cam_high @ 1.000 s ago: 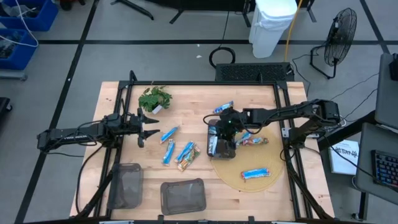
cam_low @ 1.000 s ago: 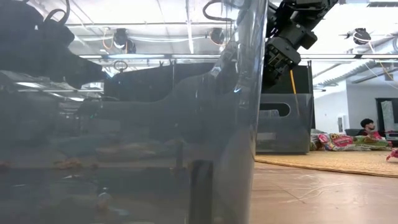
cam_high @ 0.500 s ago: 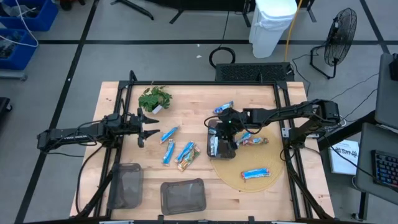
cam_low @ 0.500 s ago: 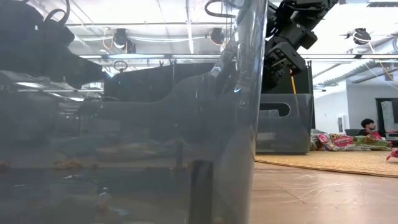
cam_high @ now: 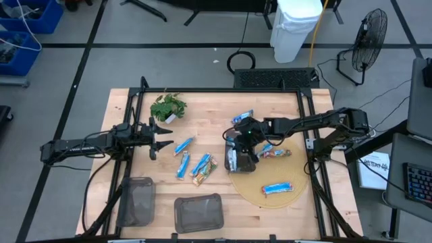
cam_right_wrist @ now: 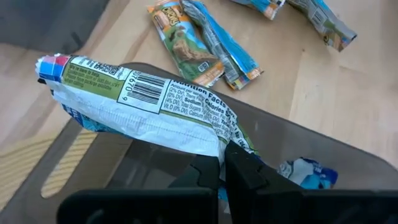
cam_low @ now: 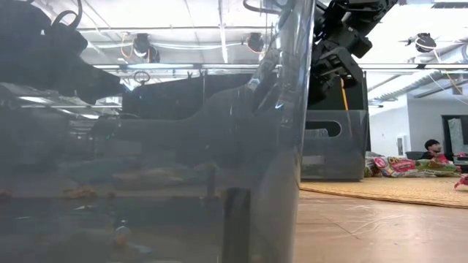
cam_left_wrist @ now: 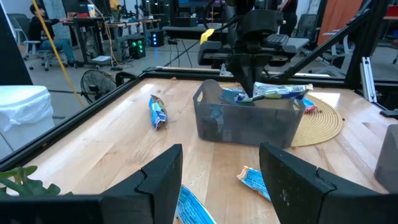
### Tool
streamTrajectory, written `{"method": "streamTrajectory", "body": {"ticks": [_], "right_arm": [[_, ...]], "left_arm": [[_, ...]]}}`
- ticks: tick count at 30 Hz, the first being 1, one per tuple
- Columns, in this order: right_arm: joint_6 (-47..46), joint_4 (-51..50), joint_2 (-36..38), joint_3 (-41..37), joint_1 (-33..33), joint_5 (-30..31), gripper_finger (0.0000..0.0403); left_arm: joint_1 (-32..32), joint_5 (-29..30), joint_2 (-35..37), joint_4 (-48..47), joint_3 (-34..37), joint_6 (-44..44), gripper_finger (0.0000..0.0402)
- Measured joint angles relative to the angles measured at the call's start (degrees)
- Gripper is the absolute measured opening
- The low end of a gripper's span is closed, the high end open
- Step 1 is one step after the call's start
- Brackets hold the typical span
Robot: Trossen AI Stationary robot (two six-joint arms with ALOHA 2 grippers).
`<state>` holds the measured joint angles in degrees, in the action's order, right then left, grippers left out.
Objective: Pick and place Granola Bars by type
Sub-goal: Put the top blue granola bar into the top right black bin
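Barcoded bar (cam_right_wrist: 143,109) in right-wrist close-up

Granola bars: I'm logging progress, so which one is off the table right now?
The white-backed bar pinched in the right hand over the grey bin; the others lie flat.

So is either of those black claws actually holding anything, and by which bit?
Yes: the right gripper pinches a white-and-blue foil granola bar by one end, over the clear grey bin. The left gripper is open, holding nothing.
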<state>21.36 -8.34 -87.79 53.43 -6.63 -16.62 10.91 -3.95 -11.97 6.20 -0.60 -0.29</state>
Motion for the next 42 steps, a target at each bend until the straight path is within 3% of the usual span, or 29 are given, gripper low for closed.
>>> {"method": "streamTrajectory", "body": {"ticks": [9, 15, 23, 42], "right_arm": [[7.42, 2.36, 0.0, -1.98, -0.05, -0.02, 0.0001], [6.51, 10.24, 0.0, -6.67, -0.86, 0.1, 0.0002], [6.53, 11.53, 0.0, -7.1, -0.9, 4.77, 0.0002], [6.48, 14.4, -4.83, -7.08, -0.9, 4.74, 0.0003]], "left_arm": [[0.0, 0.0, 0.0, 0.0, 0.0, 0.02, 0.0216], [-0.01, -0.02, 0.0, 0.0, 0.0, 0.02, 0.0216], [-0.01, -0.02, -0.02, 0.0, -0.01, 0.02, 0.0216], [-0.02, -0.02, -0.01, -0.01, -0.01, 0.02, 0.0216]]}}
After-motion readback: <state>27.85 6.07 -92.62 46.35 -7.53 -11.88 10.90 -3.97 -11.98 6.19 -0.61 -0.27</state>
